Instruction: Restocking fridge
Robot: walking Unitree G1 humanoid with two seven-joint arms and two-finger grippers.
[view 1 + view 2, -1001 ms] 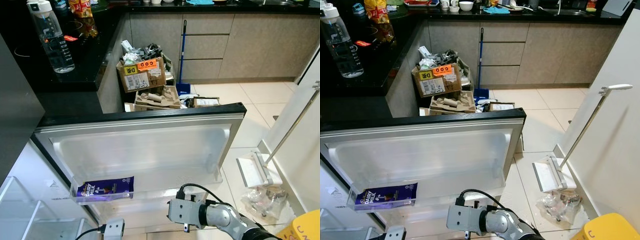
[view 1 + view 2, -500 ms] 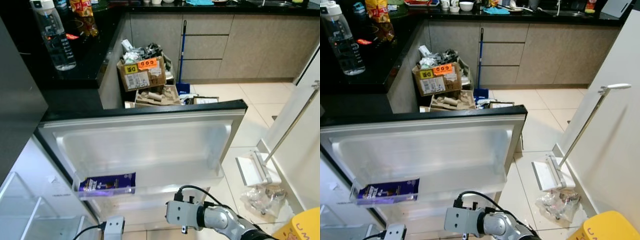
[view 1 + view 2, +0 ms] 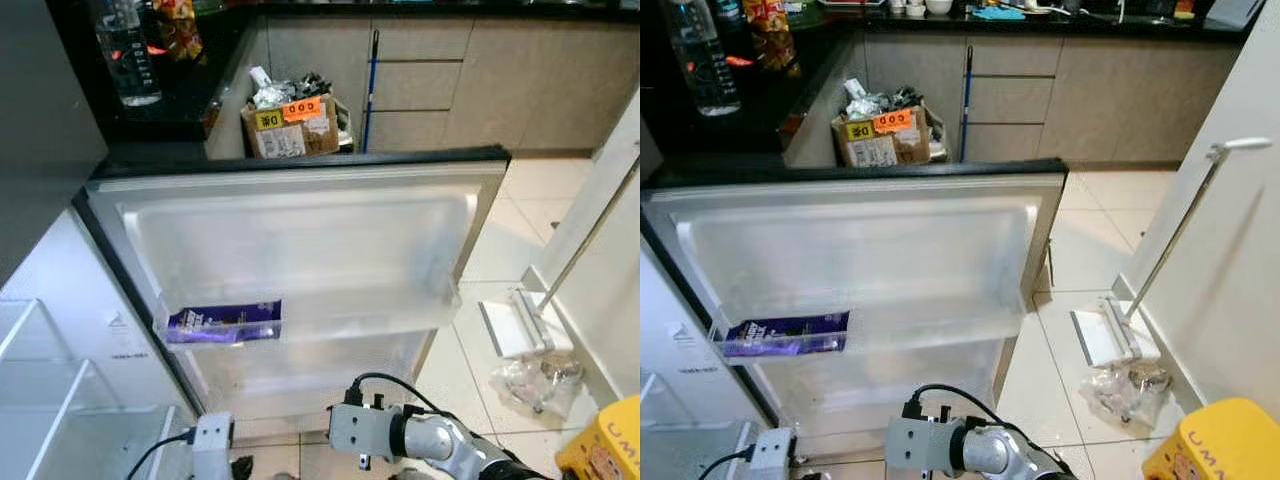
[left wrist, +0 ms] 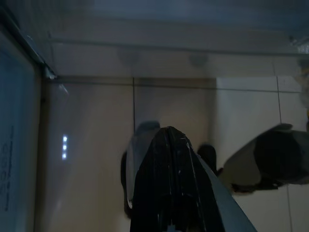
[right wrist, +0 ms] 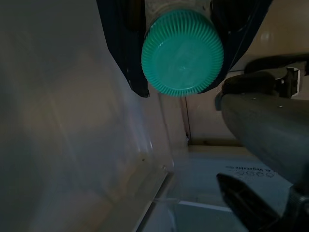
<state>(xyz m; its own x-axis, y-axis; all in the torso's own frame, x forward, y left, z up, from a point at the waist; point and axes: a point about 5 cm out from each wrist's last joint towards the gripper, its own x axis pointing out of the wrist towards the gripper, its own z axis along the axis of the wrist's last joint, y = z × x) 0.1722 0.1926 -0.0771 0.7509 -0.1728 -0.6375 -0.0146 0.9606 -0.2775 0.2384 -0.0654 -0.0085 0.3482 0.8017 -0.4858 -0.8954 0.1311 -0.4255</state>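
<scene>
The fridge door (image 3: 300,230) stands wide open in front of me. On its clear door shelf (image 3: 380,318) lies a purple chocolate bar (image 3: 222,322) at the left end. In the right wrist view my right gripper (image 5: 177,87) is shut on a bottle with a ribbed green cap (image 5: 182,52), close to a pale fridge wall. My right arm (image 3: 400,445) sits low, below the door shelf. In the left wrist view my left gripper (image 4: 169,142) is shut with nothing in it, pointing down at the tiled floor.
White fridge shelves (image 3: 60,400) lie at the lower left. A water bottle (image 3: 128,55) stands on the black counter. Behind the door are a cardboard box of rubbish (image 3: 290,125) and a blue broom (image 3: 368,80). A white dustpan (image 3: 515,325), a plastic bag (image 3: 535,380) and a yellow object (image 3: 610,450) lie right.
The whole picture has shifted: the camera has dropped and tilted, so the door now shows more face-on and the counter has slid upward. Both arms stay low.
</scene>
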